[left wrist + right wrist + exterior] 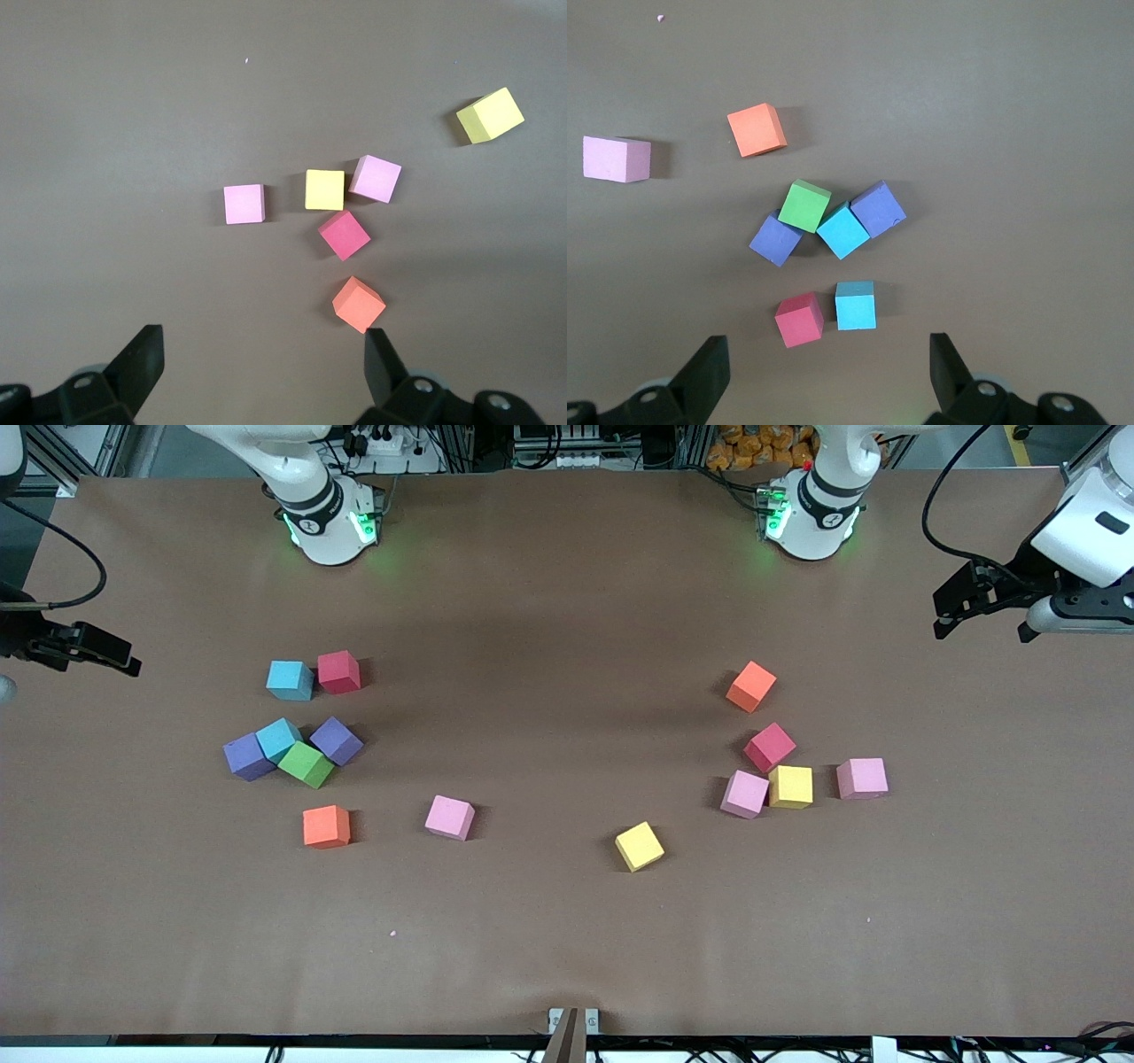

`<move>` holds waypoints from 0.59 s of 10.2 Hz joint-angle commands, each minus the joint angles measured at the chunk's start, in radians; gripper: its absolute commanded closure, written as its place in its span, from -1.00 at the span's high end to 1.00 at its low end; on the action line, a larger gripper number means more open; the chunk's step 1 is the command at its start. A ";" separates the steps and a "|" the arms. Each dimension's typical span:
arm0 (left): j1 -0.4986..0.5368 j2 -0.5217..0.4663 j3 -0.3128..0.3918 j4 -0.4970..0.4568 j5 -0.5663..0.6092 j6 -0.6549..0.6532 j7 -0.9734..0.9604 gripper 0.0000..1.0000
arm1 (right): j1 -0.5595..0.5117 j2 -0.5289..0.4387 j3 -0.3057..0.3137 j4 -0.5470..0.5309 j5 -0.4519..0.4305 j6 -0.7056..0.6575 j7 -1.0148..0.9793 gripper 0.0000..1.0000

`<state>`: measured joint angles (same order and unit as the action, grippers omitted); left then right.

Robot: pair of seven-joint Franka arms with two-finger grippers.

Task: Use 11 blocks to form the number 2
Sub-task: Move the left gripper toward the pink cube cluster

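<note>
overhead, both end effectors (261, 367) (827, 367) hang open above scattered blocks (307, 764).

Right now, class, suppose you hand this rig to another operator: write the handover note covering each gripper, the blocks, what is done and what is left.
Left gripper: open, empty, waiting at the left arm's end of the table.
Right gripper: open, empty, waiting at the right arm's end.
Blocks: all loose. One group toward the left arm's end, around the yellow cube; another toward the right arm's end, around the green cube, mixed with two light blue cubes.
Done: nothing; no part of the number 2 is laid.
Left: place all fourteen blocks.
</note>
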<state>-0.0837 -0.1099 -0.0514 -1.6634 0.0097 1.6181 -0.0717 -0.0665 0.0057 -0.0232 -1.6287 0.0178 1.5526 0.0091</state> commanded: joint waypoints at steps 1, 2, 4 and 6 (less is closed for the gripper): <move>0.005 0.016 -0.004 0.025 -0.028 -0.023 0.023 1.00 | 0.001 0.007 0.005 0.023 -0.013 -0.016 0.014 1.00; -0.002 0.018 -0.004 0.024 -0.028 -0.023 0.017 1.00 | 0.002 0.007 0.005 0.023 -0.013 -0.016 0.015 1.00; -0.002 0.042 -0.005 0.024 -0.027 -0.023 0.004 1.00 | 0.002 0.007 0.005 0.021 -0.013 -0.016 0.015 1.00; -0.001 0.111 -0.008 0.022 -0.028 -0.018 -0.037 1.00 | 0.002 0.007 0.005 0.021 -0.013 -0.016 0.015 1.00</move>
<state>-0.0871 -0.0602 -0.0561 -1.6646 0.0023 1.6130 -0.0873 -0.0660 0.0058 -0.0222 -1.6283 0.0178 1.5526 0.0093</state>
